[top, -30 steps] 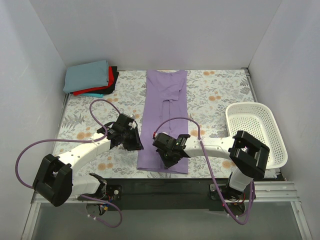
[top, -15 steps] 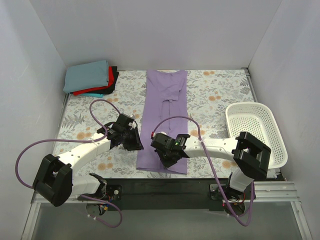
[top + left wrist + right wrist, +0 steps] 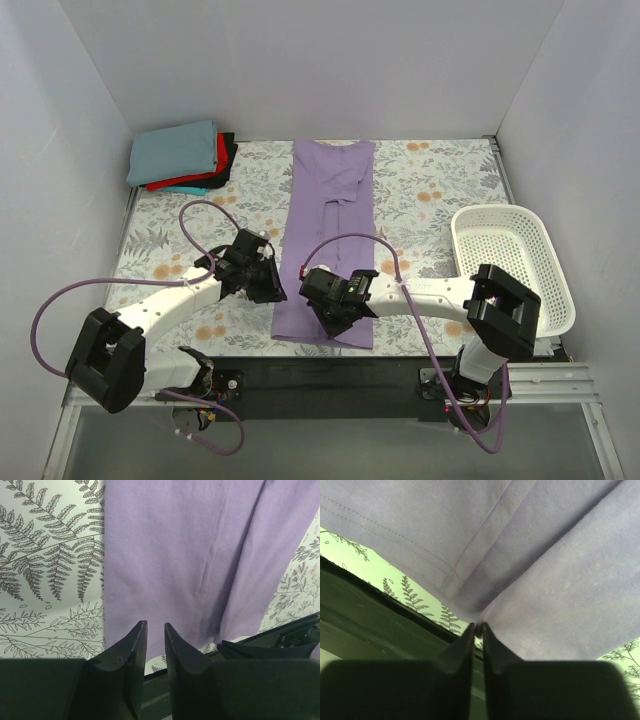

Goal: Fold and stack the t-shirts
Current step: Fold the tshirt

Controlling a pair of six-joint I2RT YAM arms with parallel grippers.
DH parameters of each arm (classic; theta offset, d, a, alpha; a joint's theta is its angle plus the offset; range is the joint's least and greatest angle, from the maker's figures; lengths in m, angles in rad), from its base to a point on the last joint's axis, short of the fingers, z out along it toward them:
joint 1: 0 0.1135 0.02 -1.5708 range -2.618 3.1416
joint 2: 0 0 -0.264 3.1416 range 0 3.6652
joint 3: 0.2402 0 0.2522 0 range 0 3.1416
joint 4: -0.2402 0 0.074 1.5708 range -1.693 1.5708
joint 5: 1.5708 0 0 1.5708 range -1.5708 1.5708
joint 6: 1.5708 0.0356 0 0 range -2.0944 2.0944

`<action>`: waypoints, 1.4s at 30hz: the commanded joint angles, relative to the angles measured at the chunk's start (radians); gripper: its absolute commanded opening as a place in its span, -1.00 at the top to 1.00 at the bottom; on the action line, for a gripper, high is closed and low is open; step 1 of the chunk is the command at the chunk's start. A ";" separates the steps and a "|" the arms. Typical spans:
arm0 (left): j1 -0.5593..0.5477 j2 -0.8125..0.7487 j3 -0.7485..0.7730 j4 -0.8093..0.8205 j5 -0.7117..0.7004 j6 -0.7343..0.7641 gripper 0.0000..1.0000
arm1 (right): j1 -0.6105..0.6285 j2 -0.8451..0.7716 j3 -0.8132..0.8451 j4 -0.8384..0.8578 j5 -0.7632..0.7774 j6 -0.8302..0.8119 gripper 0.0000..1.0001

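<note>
- A lavender t-shirt [image 3: 333, 230], folded lengthwise into a long narrow strip, lies flat down the middle of the floral-patterned desk [image 3: 440, 190], its neck at the far side and its hem near the arms.
- The right hand [image 3: 476, 626] is over the near end of the strip, its fingers [image 3: 460, 650] pressed together on the cloth close to the hem. The fabric gathers to a point at the tips, with folds fanning away from the pinch.
- In the right wrist view, the stitched hem runs off to the left of the pinch. Fern-print desk cover and the black rail [image 3: 380, 615] at the desk's near edge show below the cloth.
- The left hand [image 3: 155, 626] sits at the strip's left edge, just beside the near end. Its two fingers stand a narrow slit apart and grip nothing, and purple cloth shows through the gap.
- In the top view, the two hands are close to one another, one at either side of the shirt's near end.
- A stack of folded t-shirts [image 3: 180, 157] rests in the far left corner of the desk, well apart from both hands. A dusty grey-blue one lies on top, with red, black and teal edges showing beneath it.
- A white mesh basket [image 3: 462, 240] stands at the right edge of the desk.
</note>
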 commanded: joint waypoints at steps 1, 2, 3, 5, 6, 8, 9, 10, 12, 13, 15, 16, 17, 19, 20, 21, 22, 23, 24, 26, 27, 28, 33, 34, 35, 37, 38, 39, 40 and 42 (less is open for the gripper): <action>-0.001 -0.014 -0.017 0.004 0.013 -0.022 0.60 | 0.010 -0.003 0.011 0.004 -0.014 0.004 0.57; -0.001 -0.017 -0.019 0.004 0.007 -0.027 0.60 | 0.012 -0.021 0.009 0.005 -0.011 0.002 0.28; -0.003 -0.022 -0.022 0.000 0.000 -0.039 0.59 | 0.010 -0.033 0.009 0.002 -0.007 0.002 0.13; -0.001 -0.030 -0.023 -0.013 -0.021 -0.057 0.58 | 0.009 -0.078 0.005 -0.001 0.018 0.005 -0.13; -0.003 -0.033 -0.023 -0.039 -0.051 -0.083 0.58 | 0.009 -0.096 0.001 -0.013 0.029 0.005 -0.15; -0.009 -0.045 -0.023 -0.065 -0.088 -0.120 0.57 | -0.002 -0.154 -0.028 -0.039 0.055 0.025 -0.16; -0.012 -0.063 -0.022 -0.094 -0.131 -0.138 0.56 | -0.011 -0.179 -0.052 -0.048 0.056 0.039 -0.16; -0.015 -0.073 -0.023 -0.109 -0.151 -0.186 0.55 | -0.037 -0.208 -0.078 -0.054 0.052 0.051 -0.16; -0.023 -0.099 -0.042 -0.137 -0.196 -0.227 0.52 | -0.074 -0.306 -0.184 -0.050 0.020 0.092 -0.15; -0.032 -0.105 -0.049 -0.145 -0.204 -0.264 0.51 | -0.120 -0.369 -0.216 -0.048 0.009 0.103 -0.15; -0.043 -0.116 -0.077 -0.158 -0.213 -0.300 0.51 | -0.186 -0.424 -0.304 -0.045 -0.029 0.119 -0.15; -0.064 -0.116 -0.086 -0.160 -0.222 -0.333 0.50 | -0.204 -0.472 -0.328 -0.044 -0.048 0.125 -0.14; -0.081 -0.114 -0.095 -0.161 -0.233 -0.350 0.51 | -0.223 -0.492 -0.345 -0.042 -0.054 0.128 -0.14; -0.115 -0.096 -0.112 -0.166 -0.254 -0.379 0.51 | -0.272 -0.538 -0.388 -0.038 -0.075 0.134 -0.13; -0.145 -0.084 -0.114 -0.169 -0.263 -0.402 0.50 | -0.287 -0.549 -0.399 -0.032 -0.092 0.134 -0.13; -0.158 -0.074 -0.108 -0.184 -0.277 -0.415 0.50 | -0.313 -0.555 -0.420 -0.030 -0.092 0.138 -0.13; -0.177 -0.057 -0.108 -0.189 -0.296 -0.425 0.50 | -0.326 -0.563 -0.430 -0.027 -0.121 0.139 -0.14; -0.184 -0.053 -0.106 -0.192 -0.302 -0.436 0.48 | -0.340 -0.564 -0.440 -0.015 -0.150 0.139 -0.14; -0.188 -0.051 -0.112 -0.191 -0.302 -0.441 0.47 | -0.361 -0.563 -0.462 -0.009 -0.166 0.139 -0.14; -0.196 -0.051 -0.118 -0.188 -0.303 -0.447 0.46 | -0.372 -0.556 -0.480 0.011 -0.207 0.138 -0.14; -0.199 -0.051 -0.121 -0.183 -0.302 -0.448 0.46 | -0.375 -0.555 -0.489 0.030 -0.217 0.139 -0.14; -0.202 -0.051 -0.129 -0.184 -0.302 -0.448 0.46 | -0.378 -0.553 -0.505 0.039 -0.224 0.143 -0.13; -0.211 -0.060 -0.146 -0.200 -0.306 -0.458 0.45 | -0.387 -0.541 -0.528 0.074 -0.260 0.152 -0.13; -0.213 -0.060 -0.149 -0.200 -0.308 -0.459 0.45 | -0.387 -0.538 -0.531 0.083 -0.261 0.154 -0.13; -0.213 -0.060 -0.152 -0.200 -0.306 -0.459 0.46 | -0.387 -0.537 -0.537 0.090 -0.264 0.158 -0.13; -0.216 -0.057 -0.155 -0.197 -0.303 -0.461 0.46 | -0.387 -0.524 -0.545 0.106 -0.272 0.161 -0.12; -0.218 -0.056 -0.161 -0.197 -0.303 -0.459 0.46 | -0.389 -0.521 -0.551 0.111 -0.273 0.168 -0.13; -0.218 -0.056 -0.164 -0.191 -0.296 -0.459 0.46 | -0.387 -0.517 -0.554 0.117 -0.277 0.169 -0.12; -0.221 -0.057 -0.167 -0.189 -0.294 -0.458 0.46 | -0.387 -0.512 -0.558 0.123 -0.284 0.171 -0.12; -0.224 -0.060 -0.177 -0.181 -0.291 -0.458 0.46 | -0.387 -0.506 -0.568 0.140 -0.292 0.177 -0.12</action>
